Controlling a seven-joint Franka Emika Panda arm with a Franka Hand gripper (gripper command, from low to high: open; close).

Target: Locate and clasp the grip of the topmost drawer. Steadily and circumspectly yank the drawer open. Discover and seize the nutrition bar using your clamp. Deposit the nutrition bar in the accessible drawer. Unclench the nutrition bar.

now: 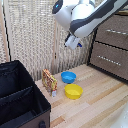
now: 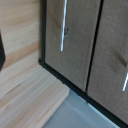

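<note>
Exterior view: nutrition bar (image 1: pixel 49 81) wrapper writing unreadable; end effector (image 1: pixel 73 43) finger state unclear.

I seem to be in a staged, home-like test room rather than a lived-in house. A pale wooden table top (image 1: pixel 95 95) runs beneath a dark dresser (image 1: pixel 111 45) with wood-grain drawer fronts, a light curtain (image 1: pixel 35 35) covers the wall, and a black fabric bin (image 1: pixel 20 97) stands nearby.

Open air lies between the tool (image 1: pixel 73 43) and the topmost drawer (image 1: pixel 116 31); bowls sit well below.
</note>
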